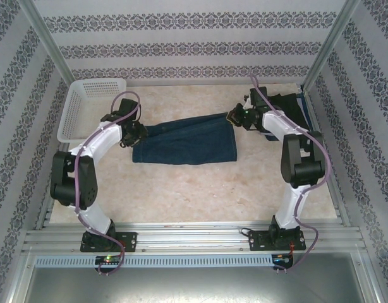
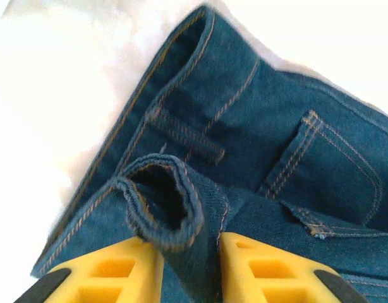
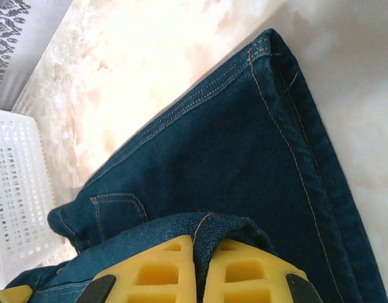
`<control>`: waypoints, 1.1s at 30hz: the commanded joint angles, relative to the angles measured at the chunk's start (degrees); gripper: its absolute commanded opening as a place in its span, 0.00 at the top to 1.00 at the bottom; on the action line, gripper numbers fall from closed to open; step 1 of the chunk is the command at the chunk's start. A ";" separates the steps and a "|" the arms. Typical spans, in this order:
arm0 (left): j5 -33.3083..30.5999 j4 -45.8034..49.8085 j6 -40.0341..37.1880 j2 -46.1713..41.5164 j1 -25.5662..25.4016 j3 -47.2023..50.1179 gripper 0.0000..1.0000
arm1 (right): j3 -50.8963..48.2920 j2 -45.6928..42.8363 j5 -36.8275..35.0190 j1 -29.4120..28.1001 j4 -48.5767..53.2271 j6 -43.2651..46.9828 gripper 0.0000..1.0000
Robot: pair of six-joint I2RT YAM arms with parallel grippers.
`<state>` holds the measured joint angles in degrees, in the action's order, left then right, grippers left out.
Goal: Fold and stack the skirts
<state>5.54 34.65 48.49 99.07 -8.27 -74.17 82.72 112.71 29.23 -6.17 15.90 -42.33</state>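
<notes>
Right tool (image 3: pixel 195 252) pinches the denim skirt (image 1: pixel 187 142) (long axis left-right, waistband left); left tool (image 2: pixel 191 255) parted about a fold.

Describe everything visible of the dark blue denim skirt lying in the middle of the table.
The denim skirt is dark blue with orange-tan stitching, a waistband, a belt loop and a patch pocket. It lies spread sideways on the pale table, with its far edge apparently drawn up between the two arms. A rolled fold sits between the parted yellow fingers of the left gripper. At the opposite end, the right gripper pinches another fold.
</notes>
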 commanded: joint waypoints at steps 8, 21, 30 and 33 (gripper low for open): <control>3.25 2.52 -2.35 2.17 2.19 -10.80 0.02 | 8.95 2.02 -6.23 1.17 -7.71 -2.00 0.02; 13.69 -2.79 -6.58 4.47 -6.75 -8.23 0.00 | 6.84 2.85 -3.19 -3.62 0.38 6.18 0.02; 10.16 -3.28 -6.06 16.85 -6.60 -10.47 0.00 | 12.72 13.98 1.00 -4.48 5.69 3.81 0.02; 8.08 -2.81 -5.69 16.82 -5.82 -7.35 0.00 | 8.05 12.85 0.30 -3.35 4.99 3.45 0.02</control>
<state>18.15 30.00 43.48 115.98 -15.22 -82.89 93.54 126.87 30.28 -10.22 19.33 -37.91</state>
